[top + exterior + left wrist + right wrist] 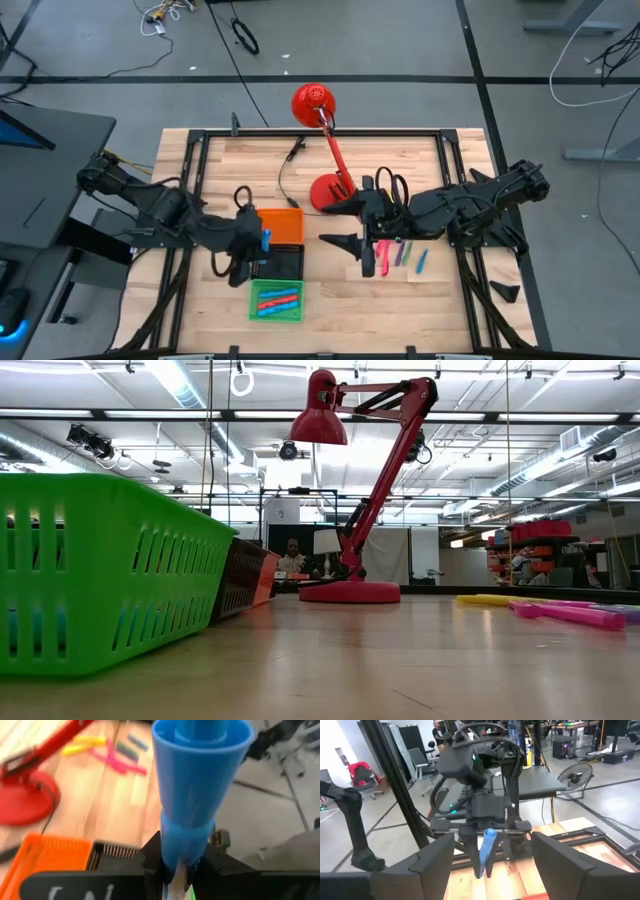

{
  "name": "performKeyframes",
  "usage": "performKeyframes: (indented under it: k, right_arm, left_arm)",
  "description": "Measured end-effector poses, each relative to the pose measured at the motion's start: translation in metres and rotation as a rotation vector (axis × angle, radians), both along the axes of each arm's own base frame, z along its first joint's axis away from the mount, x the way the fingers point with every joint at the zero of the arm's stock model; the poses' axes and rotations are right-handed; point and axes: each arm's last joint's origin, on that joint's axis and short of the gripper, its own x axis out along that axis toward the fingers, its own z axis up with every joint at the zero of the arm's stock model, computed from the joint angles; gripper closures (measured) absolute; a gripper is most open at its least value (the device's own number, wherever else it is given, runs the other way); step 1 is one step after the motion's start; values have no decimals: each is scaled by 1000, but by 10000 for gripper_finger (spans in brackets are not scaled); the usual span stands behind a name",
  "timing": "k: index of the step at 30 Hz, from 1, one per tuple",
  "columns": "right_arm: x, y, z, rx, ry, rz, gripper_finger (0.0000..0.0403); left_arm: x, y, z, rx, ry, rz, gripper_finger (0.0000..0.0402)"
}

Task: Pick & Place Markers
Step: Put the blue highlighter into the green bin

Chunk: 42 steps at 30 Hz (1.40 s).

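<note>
I see several markers already in the green tray; left gripper clamps a blue marker above the trays; right gripper, fingers apart, waits over the table between the trays and the loose markers.

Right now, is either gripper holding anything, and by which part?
The left gripper holds a blue marker, pinched at one end, the rest sticking out free. The right gripper stands open, holding nothing.

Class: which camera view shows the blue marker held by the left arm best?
The left wrist view: the blue marker fills it, clamped in the left end effector. The right wrist view shows it smaller, the high view only a speck, the low view not at all.
</note>
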Motion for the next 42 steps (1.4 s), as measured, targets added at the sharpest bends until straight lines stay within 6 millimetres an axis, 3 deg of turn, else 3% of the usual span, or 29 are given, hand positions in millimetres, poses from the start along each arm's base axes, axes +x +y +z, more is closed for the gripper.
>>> performKeyframes:
  k: [24,31,42]
  right_arm:
    - [5,-14,-2,-60,24,-39,137]
    - [5,-14,-3,-64,35,-39,137]
    - [5,-14,-5,-62,48,-39,137]
  left_arm:
    - [-17,-3,-63,-12,853,-97,337]
    - [-15,-8,-71,42,910,-163,337]
    - [15,-25,-106,37,1022,-247,337]
